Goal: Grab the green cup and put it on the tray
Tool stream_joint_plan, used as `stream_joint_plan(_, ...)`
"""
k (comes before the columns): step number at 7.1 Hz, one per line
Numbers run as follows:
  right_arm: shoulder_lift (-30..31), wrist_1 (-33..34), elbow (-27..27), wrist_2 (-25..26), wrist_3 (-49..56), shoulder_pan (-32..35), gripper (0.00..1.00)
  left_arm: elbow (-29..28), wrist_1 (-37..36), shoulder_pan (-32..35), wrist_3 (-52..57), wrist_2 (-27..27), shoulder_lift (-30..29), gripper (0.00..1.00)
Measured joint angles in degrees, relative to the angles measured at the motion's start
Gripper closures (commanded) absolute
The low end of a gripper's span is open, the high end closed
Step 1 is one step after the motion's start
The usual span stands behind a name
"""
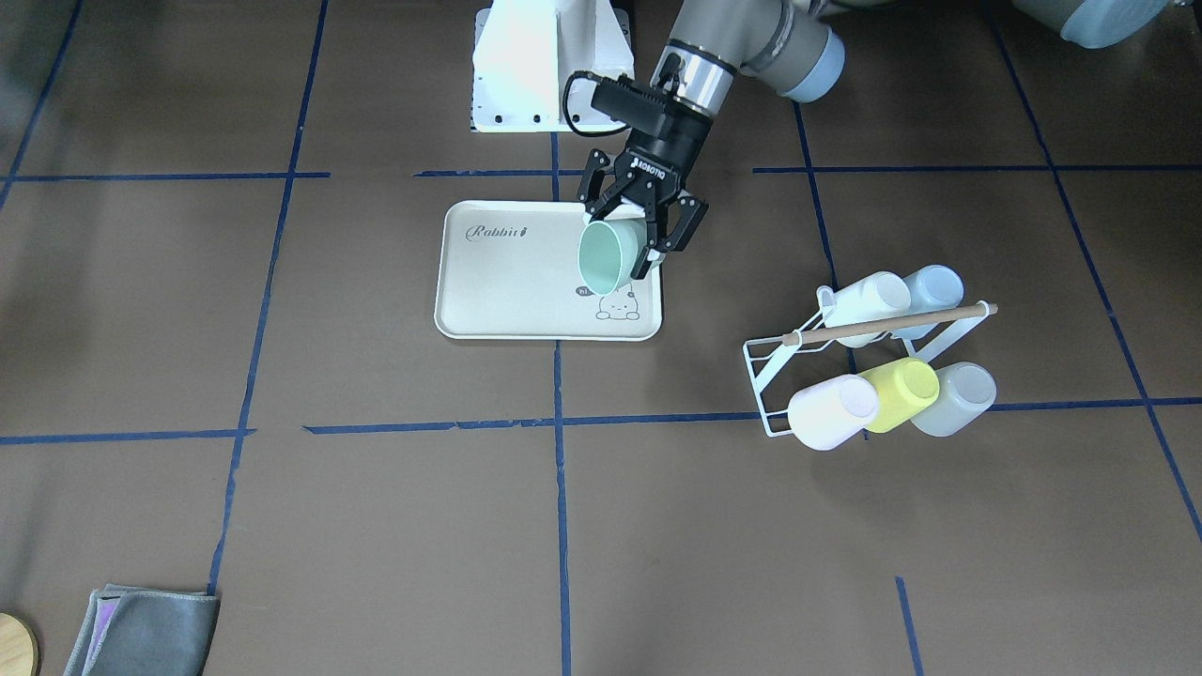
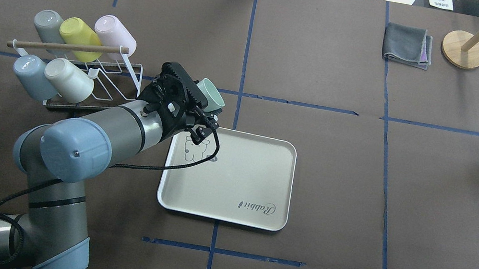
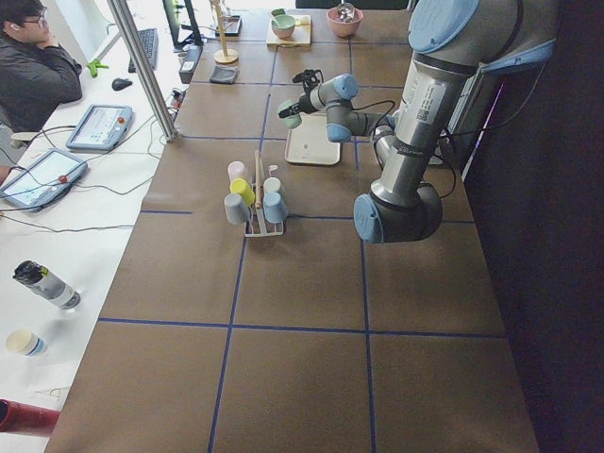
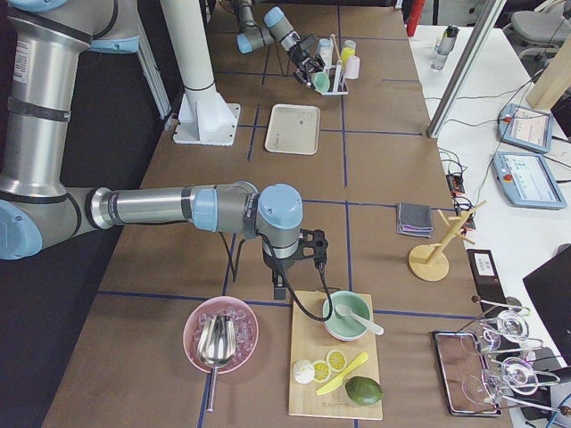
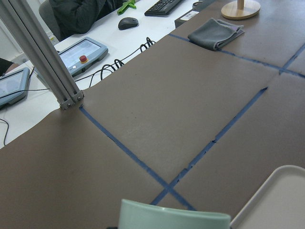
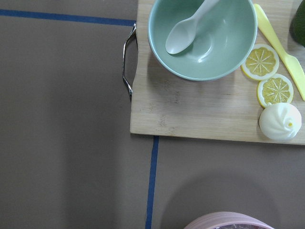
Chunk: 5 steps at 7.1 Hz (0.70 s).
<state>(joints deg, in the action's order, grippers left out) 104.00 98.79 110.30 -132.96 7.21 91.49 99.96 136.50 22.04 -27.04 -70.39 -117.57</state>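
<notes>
The carry is the step in hand. The left jaws are closed on the green cup [image 1: 608, 255] and hold it aloft on its side, mouth toward the operators' edge of the bench. It hangs at the rabbit-drawing corner of the tray [image 1: 507, 286]; the views disagree on whether it is over the rim or just outside. Next, I judge, the wrist must turn the cup upright, move inward over bare tray, lower and release. The left arm [image 1: 751, 47] reaches forward, wrist pitched down toward that corner. The right arm [image 4: 161, 207] lies well away from the tray, beside a wooden board [image 4: 335, 374]; its jaws stand open.
</notes>
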Motion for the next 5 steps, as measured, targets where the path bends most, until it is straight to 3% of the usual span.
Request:
stream_joint_plan(2,-0.03,0.02,-0.01,0.06,0.00,0.00,0.00,-7.10,9.76,-1.00,0.00,0.58,-0.45,0.31)
stream_joint_plan(5,-0.03,0.07,-0.14,0.07,0.00,0.00,0.00,-9.30,11.35,-4.63,0.31,0.68,-0.93,0.31)
